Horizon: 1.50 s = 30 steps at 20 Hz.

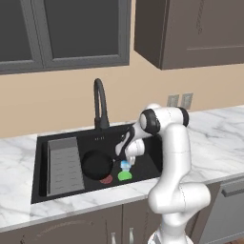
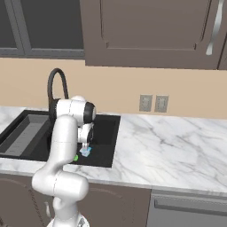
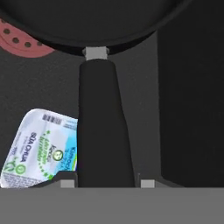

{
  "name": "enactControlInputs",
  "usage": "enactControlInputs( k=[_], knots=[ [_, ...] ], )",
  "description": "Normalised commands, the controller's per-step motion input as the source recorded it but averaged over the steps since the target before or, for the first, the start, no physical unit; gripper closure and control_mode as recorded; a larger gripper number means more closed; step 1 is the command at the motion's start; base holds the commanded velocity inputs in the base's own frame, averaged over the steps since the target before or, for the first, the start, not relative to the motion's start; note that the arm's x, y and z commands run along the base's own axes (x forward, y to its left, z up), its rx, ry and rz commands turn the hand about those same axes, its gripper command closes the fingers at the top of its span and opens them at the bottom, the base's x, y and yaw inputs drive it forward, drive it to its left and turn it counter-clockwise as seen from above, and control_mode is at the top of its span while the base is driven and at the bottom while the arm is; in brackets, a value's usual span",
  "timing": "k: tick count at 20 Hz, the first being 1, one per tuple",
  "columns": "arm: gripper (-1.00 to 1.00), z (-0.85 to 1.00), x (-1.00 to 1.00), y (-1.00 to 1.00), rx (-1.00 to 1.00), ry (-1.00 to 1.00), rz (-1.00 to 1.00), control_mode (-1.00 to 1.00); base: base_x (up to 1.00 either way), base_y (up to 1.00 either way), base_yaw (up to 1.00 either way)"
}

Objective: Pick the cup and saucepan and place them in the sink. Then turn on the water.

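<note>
With my gripper point(image 3: 105, 183) part-open astride the saucepan point(image 1: 96, 164) handle on the sink point(image 1: 43, 190) floor near its back wall, beside the green cup point(image 1: 125, 175), any sideways pull-out could drag the pan against it.

A white marble countertop point(image 1: 224, 138) runs under dark cabinets point(image 1: 190, 28). Two wall outlets point(image 2: 153, 103) sit on the beige wall. A white labelled packet point(image 3: 39, 148) lies flat.

arm point(image 1: 174, 157) bent forward-down | pincer point(image 3: 104, 183) jaws partly apart
</note>
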Motion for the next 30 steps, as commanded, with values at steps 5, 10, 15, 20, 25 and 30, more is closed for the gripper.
enactControlInputs(
  k=[5,10,15,20,25,30],
  knots=[
    [-1.0,-0.12,0.2,0.13,0.0,0.0,0.01,-1.0,0.0,0.0,0.0],
    [-1.0,0.0,0.0,0.0,0.0,0.0,0.02,-1.0,0.0,0.0,0.0],
    [-1.0,0.33,0.0,-0.01,-0.09,0.0,0.01,-1.0,0.0,0.0,0.0],
    [-1.0,1.0,0.0,0.01,-0.09,0.0,0.0,-1.0,0.0,0.0,0.0],
    [-1.0,0.64,-0.01,0.04,0.0,-0.05,-0.02,-1.0,0.0,0.0,0.0],
    [-1.0,0.62,-0.05,-0.06,0.13,-0.03,-0.01,-1.0,0.0,0.0,0.0]
  ],
)
